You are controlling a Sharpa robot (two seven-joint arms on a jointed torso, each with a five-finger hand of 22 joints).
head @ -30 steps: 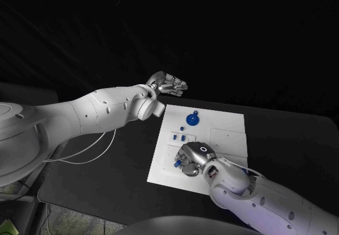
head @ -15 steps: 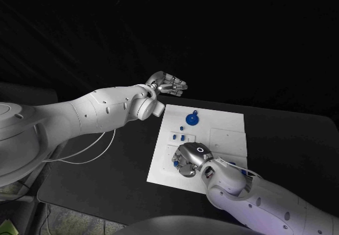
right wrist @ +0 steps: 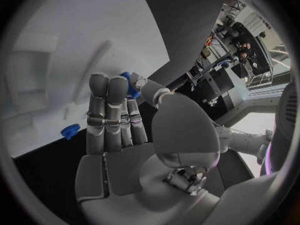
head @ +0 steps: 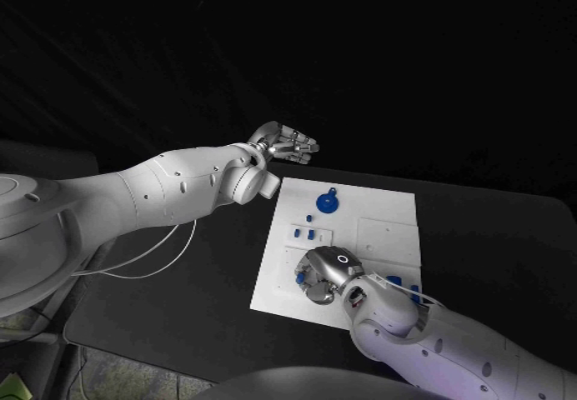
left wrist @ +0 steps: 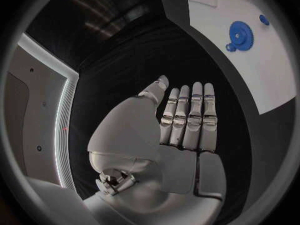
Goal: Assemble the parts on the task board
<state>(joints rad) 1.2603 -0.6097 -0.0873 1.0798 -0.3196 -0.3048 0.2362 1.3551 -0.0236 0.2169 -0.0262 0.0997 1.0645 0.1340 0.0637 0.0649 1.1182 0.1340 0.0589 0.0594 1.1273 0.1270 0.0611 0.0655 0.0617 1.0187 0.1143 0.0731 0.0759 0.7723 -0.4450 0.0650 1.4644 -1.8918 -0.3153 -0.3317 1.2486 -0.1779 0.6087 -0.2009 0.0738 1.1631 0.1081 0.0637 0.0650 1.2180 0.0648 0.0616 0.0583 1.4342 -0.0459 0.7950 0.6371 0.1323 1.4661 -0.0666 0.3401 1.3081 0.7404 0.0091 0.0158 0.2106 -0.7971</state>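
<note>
Left hand (head: 285,142) hovers past the far-left corner of the flat white task board (head: 385,208), fingers loosely curled on nothing, well apart from the parts. We see the right hand (head: 323,272) low on the board's near-left area, pinching a small blue part (right wrist: 130,85) at its fingertips; its axis we can't tell. Round blue gear part (head: 328,202) lies flat farther up the board, so we judge the right hand nearer.

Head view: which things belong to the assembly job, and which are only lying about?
Job: task board, blue gear, small blue parts, blue part pinched by right robot hand.
Not the job: black table, white cable beside left arm.
</note>
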